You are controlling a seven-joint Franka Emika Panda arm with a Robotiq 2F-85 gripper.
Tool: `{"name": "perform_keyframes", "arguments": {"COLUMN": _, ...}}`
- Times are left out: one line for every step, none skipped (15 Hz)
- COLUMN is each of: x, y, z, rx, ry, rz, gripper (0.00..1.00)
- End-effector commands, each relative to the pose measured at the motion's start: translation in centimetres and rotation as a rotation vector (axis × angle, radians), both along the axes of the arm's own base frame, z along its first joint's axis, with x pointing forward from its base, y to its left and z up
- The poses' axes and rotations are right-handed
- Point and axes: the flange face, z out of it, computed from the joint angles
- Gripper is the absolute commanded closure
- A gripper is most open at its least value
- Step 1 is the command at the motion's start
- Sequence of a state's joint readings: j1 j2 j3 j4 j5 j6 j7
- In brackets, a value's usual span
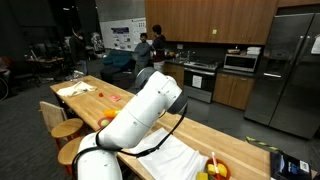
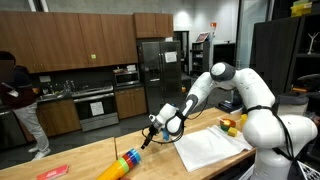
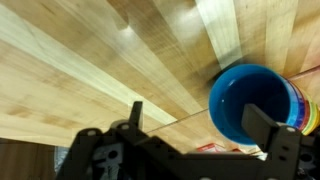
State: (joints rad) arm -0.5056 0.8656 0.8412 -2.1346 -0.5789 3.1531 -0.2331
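Franka Panda arm (image 2: 205, 92) partly extended: in an exterior view, the white arm rises from its base to a high elbow (image 2: 221, 74), and the forearm then slopes forward and down to the wrist (image 2: 177, 118). The dark Robotiq gripper (image 2: 154, 128) hangs at the end, tilted downward and out ahead of the robot's body. In an exterior view from behind, the arm's bulky white links fill the foreground and hide the gripper, with black cables trailing alongside. In the wrist view, the two black fingers (image 3: 135, 114) stand spread wide apart, the jaws fully open and closed on nothing.
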Motion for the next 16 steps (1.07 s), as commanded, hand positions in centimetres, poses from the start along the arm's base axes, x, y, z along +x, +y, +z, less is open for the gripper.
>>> {"name": "perform_keyframes", "arguments": {"x": 0.1, "y": -1.2, "z": 2.9, "rx": -0.118, "ry": 0.107, "rz": -0.033, "gripper": 0.0}}
{"name": "perform_keyframes", "arguments": {"x": -0.2, "y": -1.0, "z": 3.1, "rx": -0.145, "ry": 0.16, "rz": -0.021, "gripper": 0.0}}
{"name": "perform_keyframes", "arguments": {"x": 0.7, "y": -0.9, "z": 1.0, "rx": -0.071, "ry": 0.11, "rz": -0.029, "gripper": 0.0}}
{"name": "perform_keyframes", "arguments": {"x": 0.7, "y": -0.9, "z": 1.6, "rx": -0.096, "ry": 0.137, "rz": -0.026, "gripper": 0.0}}
{"name": "perform_keyframes", "arguments": {"x": 0.6, "y": -0.8, "z": 2.2, "rx": -0.113, "ry": 0.145, "rz": -0.024, "gripper": 0.0}}
{"name": "perform_keyframes", "arguments": {"x": 0.5, "y": -0.6, "z": 2.6, "rx": -0.122, "ry": 0.146, "rz": -0.021, "gripper": 0.0}}
{"name": "perform_keyframes", "arguments": {"x": 0.3, "y": -0.5, "z": 2.8, "rx": -0.128, "ry": 0.147, "rz": -0.018, "gripper": 0.0}}
{"name": "perform_keyframes", "arguments": {"x": 0.2, "y": -0.5, "z": 2.7, "rx": -0.13, "ry": 0.148, "rz": -0.017, "gripper": 0.0}}
{"name": "perform_keyframes", "arguments": {"x": 0.2, "y": -0.6, "z": 2.7, "rx": -0.131, "ry": 0.15, "rz": -0.017, "gripper": 0.0}}
{"name": "perform_keyframes", "arguments": {"x": 0.1, "y": -0.6, "z": 2.6, "rx": -0.131, "ry": 0.152, "rz": -0.017, "gripper": 0.0}}
{"name": "perform_keyframes", "arguments": {"x": 0.1, "y": -0.7, "z": 2.6, "rx": -0.131, "ry": 0.152, "rz": -0.017, "gripper": 0.0}}
{"name": "perform_keyframes", "arguments": {"x": 0.0, "y": -0.5, "z": 2.3, "rx": -0.113, "ry": 0.178, "rz": -0.002, "gripper": 0.0}}
{"name": "perform_keyframes", "arguments": {"x": 0.0, "y": -0.6, "z": 2.0, "rx": -0.098, "ry": 0.202, "rz": -0.033, "gripper": 0.0}}
{"name": "perform_keyframes", "arguments": {"x": -0.4, "y": -0.1, "z": 1.6, "rx": -0.029, "ry": 0.251, "rz": -0.01, "gripper": 0.0}}
{"name": "perform_keyframes", "arguments": {"x": -0.3, "y": 0.1, "z": 1.3, "rx": 0.011, "ry": 0.283, "rz": -0.013, "gripper": 0.0}}
{"name": "perform_keyframes", "arguments": {"x": -0.1, "y": 0.2, "z": 1.2, "rx": 0.067, "ry": 0.316, "rz": -0.019, "gripper": 0.0}}
